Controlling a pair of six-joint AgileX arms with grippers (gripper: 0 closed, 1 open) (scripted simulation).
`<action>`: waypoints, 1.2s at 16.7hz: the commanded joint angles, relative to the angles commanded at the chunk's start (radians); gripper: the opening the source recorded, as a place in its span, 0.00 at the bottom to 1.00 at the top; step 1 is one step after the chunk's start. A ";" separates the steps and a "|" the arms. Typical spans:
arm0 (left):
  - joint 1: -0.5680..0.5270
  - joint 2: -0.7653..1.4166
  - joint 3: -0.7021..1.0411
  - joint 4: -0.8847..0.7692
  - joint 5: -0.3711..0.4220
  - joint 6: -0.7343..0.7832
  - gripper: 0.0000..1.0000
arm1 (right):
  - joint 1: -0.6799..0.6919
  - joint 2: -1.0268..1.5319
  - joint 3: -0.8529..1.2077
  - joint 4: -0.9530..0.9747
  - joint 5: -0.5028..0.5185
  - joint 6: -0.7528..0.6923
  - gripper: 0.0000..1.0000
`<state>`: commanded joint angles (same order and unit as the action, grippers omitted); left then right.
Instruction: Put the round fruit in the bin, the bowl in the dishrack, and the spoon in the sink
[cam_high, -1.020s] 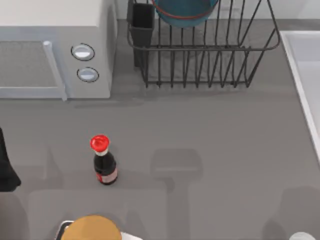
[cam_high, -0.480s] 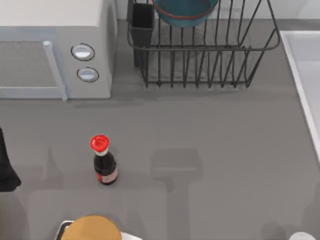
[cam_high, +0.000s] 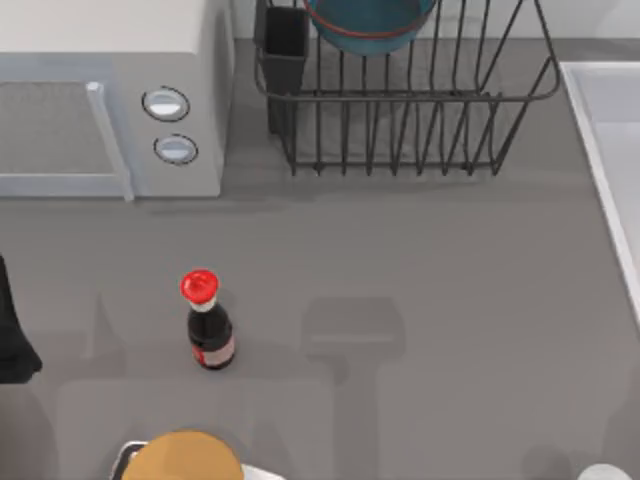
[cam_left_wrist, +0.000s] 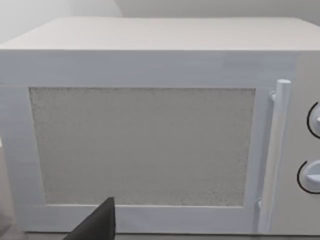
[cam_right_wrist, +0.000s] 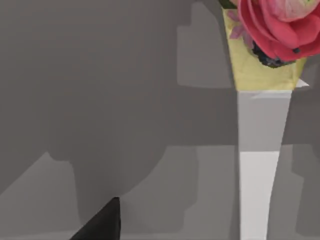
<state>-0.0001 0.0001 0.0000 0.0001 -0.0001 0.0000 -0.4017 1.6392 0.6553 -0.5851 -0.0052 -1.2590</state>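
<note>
The blue bowl (cam_high: 370, 22) with its red-brown rim stands in the dark wire dishrack (cam_high: 400, 100) at the back middle of the table. The pale sink (cam_high: 615, 150) lies along the right edge. The round fruit, the spoon and the bin are out of view. My left arm (cam_high: 10, 340) shows as a dark shape at the left edge. A dark part of my left gripper (cam_left_wrist: 100, 225) faces the white microwave (cam_left_wrist: 145, 140). A dark part of my right gripper (cam_right_wrist: 102, 222) hangs over bare grey table.
The microwave (cam_high: 110, 100) with two round knobs fills the back left. A red-capped dark sauce bottle (cam_high: 207, 325) stands left of centre. An orange-yellow round thing (cam_high: 185, 457) sits at the front edge. A pale vase (cam_right_wrist: 260, 150) holds a pink flower (cam_right_wrist: 280, 25).
The shadow at the table's front right has drawn back toward the right edge. Nothing else has moved.
</note>
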 joint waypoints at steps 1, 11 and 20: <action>0.000 0.000 0.000 0.000 0.000 0.000 1.00 | 0.000 0.000 0.000 0.000 0.000 0.000 0.70; 0.000 0.000 0.000 0.000 0.000 0.000 1.00 | 0.000 0.000 0.000 0.000 0.000 0.000 0.00; 0.000 0.000 0.000 0.000 0.000 0.000 1.00 | 0.003 -0.070 0.041 -0.110 -0.001 0.040 0.00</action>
<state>-0.0001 0.0001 0.0000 0.0001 -0.0001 0.0000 -0.3984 1.5692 0.6958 -0.6951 -0.0061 -1.2189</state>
